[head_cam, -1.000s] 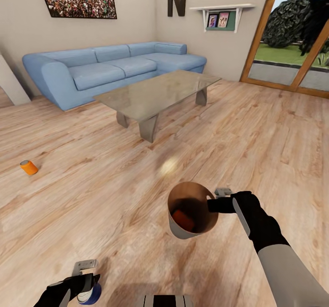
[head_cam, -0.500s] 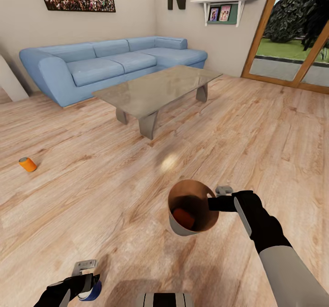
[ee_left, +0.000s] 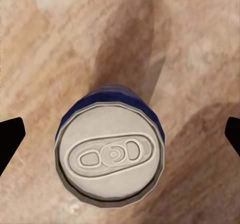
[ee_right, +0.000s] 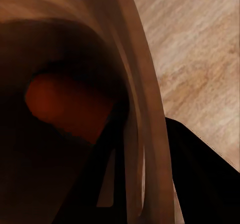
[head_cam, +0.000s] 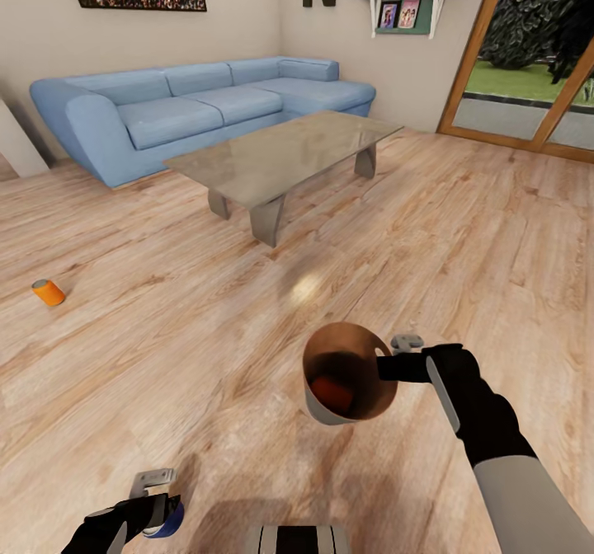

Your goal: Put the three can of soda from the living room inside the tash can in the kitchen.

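Observation:
My right gripper is shut on the rim of the tash can, a pale bin with a copper-brown inside, held just above the wooden floor. One orange can of soda lies inside it, also seen in the right wrist view as an orange can behind the rim. A dark blue can of soda with a silver top stands on the floor between the wide-apart fingers of my open left gripper. Another orange can of soda lies on the floor far to the left.
A glass coffee table stands ahead, with the light-blue corner sofa behind it. Glass garden doors are at the right. A pale slanted wall edge is at the far left.
The whole head view has shifted slightly, so the camera moved. Both arms and the bin keep their places relative to me; the blue can has shifted slightly up the view with the floor.

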### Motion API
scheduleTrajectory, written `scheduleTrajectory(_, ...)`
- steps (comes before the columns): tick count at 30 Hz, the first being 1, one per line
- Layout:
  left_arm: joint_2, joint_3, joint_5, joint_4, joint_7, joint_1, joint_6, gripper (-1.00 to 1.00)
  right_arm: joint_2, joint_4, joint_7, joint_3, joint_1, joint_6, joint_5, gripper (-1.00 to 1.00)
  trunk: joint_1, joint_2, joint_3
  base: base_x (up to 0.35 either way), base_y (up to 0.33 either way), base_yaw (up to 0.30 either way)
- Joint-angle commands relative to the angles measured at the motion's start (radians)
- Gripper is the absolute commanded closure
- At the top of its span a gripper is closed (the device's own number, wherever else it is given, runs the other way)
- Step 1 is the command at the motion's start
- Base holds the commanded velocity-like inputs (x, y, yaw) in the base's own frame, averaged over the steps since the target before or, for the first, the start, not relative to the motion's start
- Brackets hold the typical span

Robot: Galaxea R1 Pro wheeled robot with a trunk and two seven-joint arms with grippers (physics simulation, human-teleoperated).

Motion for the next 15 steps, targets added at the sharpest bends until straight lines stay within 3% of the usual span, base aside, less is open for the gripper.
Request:
scheduleTrajectory(1,0.0,0.0,0.001,0.0,0.001,0.0,0.0,-1.0,0.0,-0.015,-0.005,0.001,0.004,0.015,-0.019,1.0,0.0,0.0,0.0,0.0,0.0,0.0)
scheduleTrajectory(8,0.0,0.0,0.001,0.0,0.001,0.0,-0.001,-1.0,-0.002,-0.056,0.054,-0.002,0.022,0.028,-0.018,1.0,0.0,0.0,0.0,0.0,0.0,0.0)
scheduleTrajectory(15,0.0,0.0,0.002,0.0,0.001,0.0,-0.001,-1.0,-0.003,-0.083,0.068,-0.002,0.035,0.028,-0.018,1.0,0.0,0.0,0.0,0.0,0.0,0.0)
